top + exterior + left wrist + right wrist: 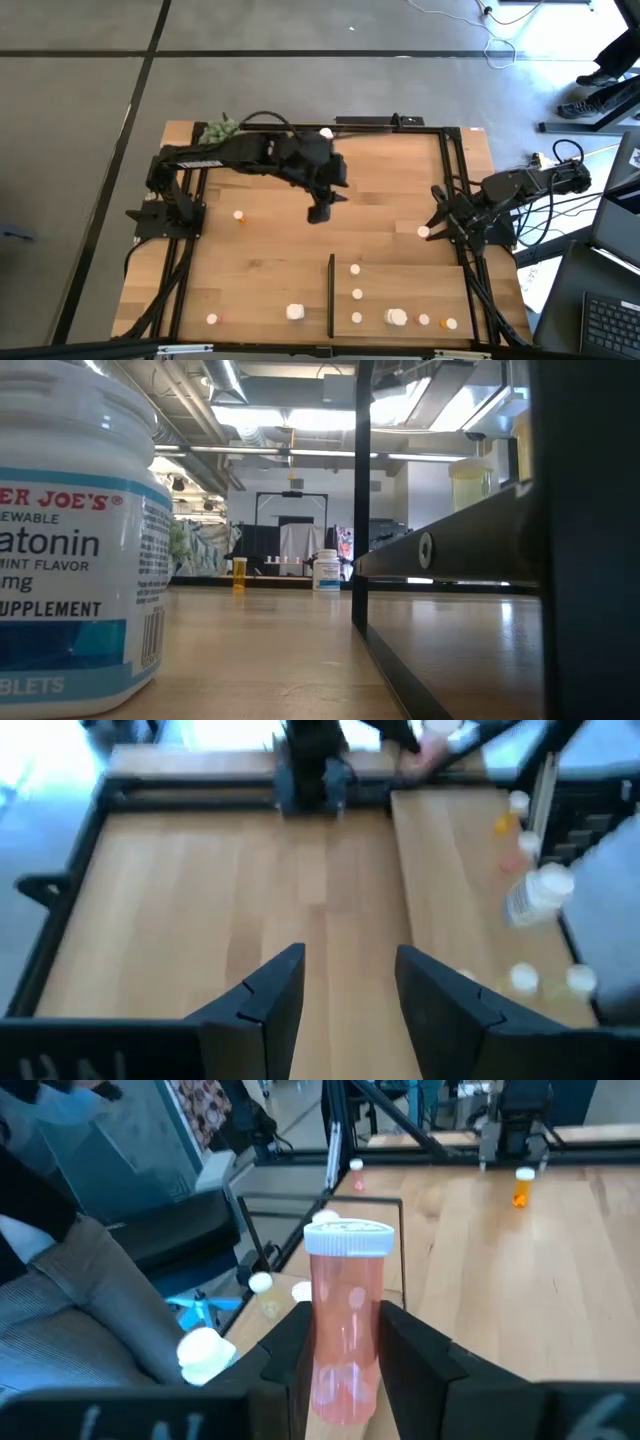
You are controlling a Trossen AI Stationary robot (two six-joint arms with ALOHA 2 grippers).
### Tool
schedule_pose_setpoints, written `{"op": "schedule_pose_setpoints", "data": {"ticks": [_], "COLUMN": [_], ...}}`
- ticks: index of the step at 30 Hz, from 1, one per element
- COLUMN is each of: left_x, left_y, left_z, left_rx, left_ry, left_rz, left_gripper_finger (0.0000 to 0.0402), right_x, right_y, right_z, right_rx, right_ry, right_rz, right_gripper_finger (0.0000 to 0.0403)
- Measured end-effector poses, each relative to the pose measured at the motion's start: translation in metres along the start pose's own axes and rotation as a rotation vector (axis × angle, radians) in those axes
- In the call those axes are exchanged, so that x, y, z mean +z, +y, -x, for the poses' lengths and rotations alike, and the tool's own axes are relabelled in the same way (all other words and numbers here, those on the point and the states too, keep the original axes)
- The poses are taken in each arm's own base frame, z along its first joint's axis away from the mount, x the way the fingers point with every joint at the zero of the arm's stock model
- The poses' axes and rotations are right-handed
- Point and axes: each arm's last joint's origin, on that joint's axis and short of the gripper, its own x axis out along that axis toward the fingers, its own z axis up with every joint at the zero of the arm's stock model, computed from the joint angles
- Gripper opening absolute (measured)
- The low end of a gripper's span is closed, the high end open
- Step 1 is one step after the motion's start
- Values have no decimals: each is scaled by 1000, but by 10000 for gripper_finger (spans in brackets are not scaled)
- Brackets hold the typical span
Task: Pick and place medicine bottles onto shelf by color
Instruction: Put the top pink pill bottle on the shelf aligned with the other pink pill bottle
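The left tool (318, 213) hangs over mid-bench, its fingers apart on nothing; white and orange medicine bottles (356, 293) dot the shelf (400, 285) at the near edge; at the right rim, the right tool (340, 1342) clamps a pink-red bottle (345, 1320) by its body; light, rigid, probably slick plastic, best gripped mid-body below the cap.

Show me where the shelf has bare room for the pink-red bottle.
The shelf is bare between the white bottle column beside the black divider and the frame rail. The near edge is crowded with bottles. The right end effector grips the pink-red bottle.
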Motion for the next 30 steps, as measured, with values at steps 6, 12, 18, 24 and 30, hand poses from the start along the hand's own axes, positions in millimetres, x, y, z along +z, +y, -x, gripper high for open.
{"op": "schedule_pose_setpoints", "data": {"ticks": [6, 12, 18, 24, 30], "left_x": [0, -8, -9, -11, -7], "left_y": [-15, -31, -44, -52, -51], "left_z": [-26, -45, -54, -55, -54], "left_rx": [-30, -61, -83, -96, -89], "left_ry": [-22, 17, 9, 20, -20], "left_rz": [-122, -148, -154, -115, -36], "left_gripper_finger": [151, 151, 151, 151, 151], "right_x": [-1, -1, 0, 4, -7], "right_y": [-2, -1, -1, -1, -9], "right_z": [-11, -22, -28, -28, -32], "right_rx": [-10, 55, 92, 132, 215], "right_ry": [53, 99, 104, 56, 13], "right_rz": [-7, -14, 53, 169, 182], "right_gripper_finger": [103, 103, 103, 103, 103]}}
